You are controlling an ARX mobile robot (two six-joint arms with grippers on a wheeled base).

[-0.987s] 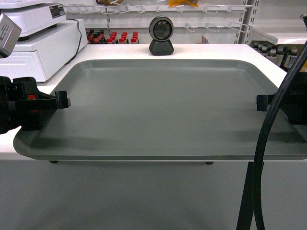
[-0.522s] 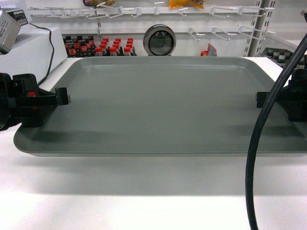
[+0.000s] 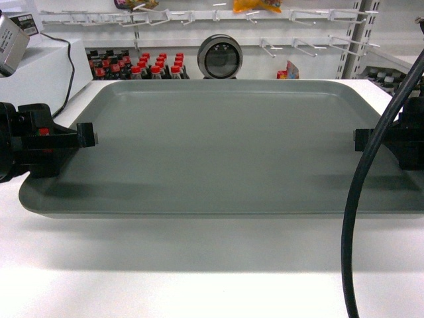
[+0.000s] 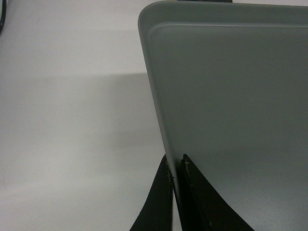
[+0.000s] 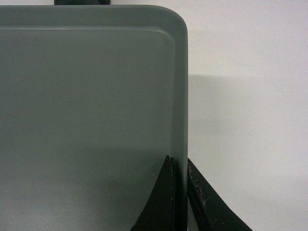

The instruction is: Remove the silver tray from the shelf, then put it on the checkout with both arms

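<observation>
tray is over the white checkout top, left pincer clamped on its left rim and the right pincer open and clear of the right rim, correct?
Not quite. The right pincer is not open and clear: the right wrist view shows its jaws shut on the right rim of the tray. The rest holds: the left pincer clamps the left rim, and the tray is over the white checkout top.

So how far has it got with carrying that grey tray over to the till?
Done: the silver tray is off the shelf and over the white checkout, near the round scanner. In hand: the left gripper and right gripper each pinch a side rim. A shadow underneath suggests it is not fully down. Left: lower it and let go.
</observation>
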